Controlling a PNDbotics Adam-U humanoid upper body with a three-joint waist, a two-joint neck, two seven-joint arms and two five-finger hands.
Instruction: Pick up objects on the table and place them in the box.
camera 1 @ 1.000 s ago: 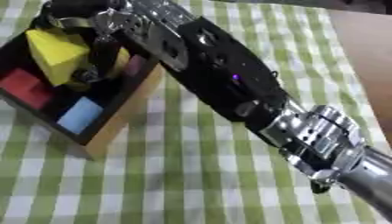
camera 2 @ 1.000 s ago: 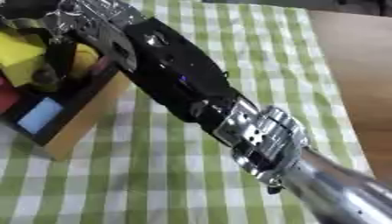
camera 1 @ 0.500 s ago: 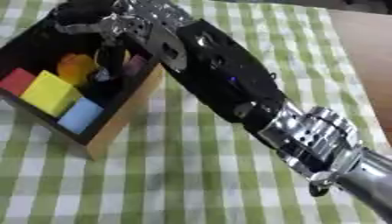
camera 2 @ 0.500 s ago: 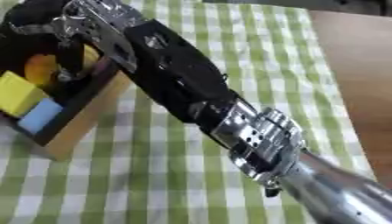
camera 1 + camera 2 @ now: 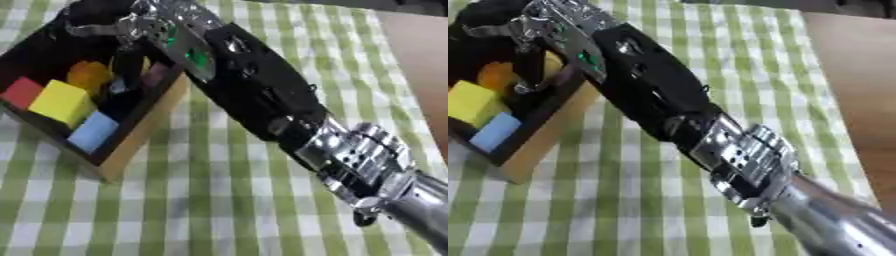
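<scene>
While the robot's right arm (image 5: 262, 100) reaches diagonally from the lower right corner to the upper left, its right hand (image 5: 118, 30) hangs over the far end of the box (image 5: 131, 145). That hand is black and silver, with fingers (image 5: 531, 70) pointing down into the box; they look relaxed and apart, and nothing sits between them. The forearm is black near the hand and turns to ribbed silver metal toward the elbow at the lower right.

The box is a shallow tray with a dark inside and a pale wooden outer wall, lying askew at the left edge of the table. Inside it, a red block (image 5: 22, 92) sits at the far left, with a yellow cube (image 5: 61, 102) just beside it. A light blue block (image 5: 92, 131) lies next to the yellow cube, nearer the camera. An orange, rounded piece (image 5: 87, 75) rests deeper in the box, close under the fingertips. A small purplish piece (image 5: 156, 75) shows against the box's right wall, partly hidden by the hand.

A green and white checked cloth (image 5: 210, 200) covers the table. Bare brown tabletop (image 5: 859, 90) shows along the right edge.
</scene>
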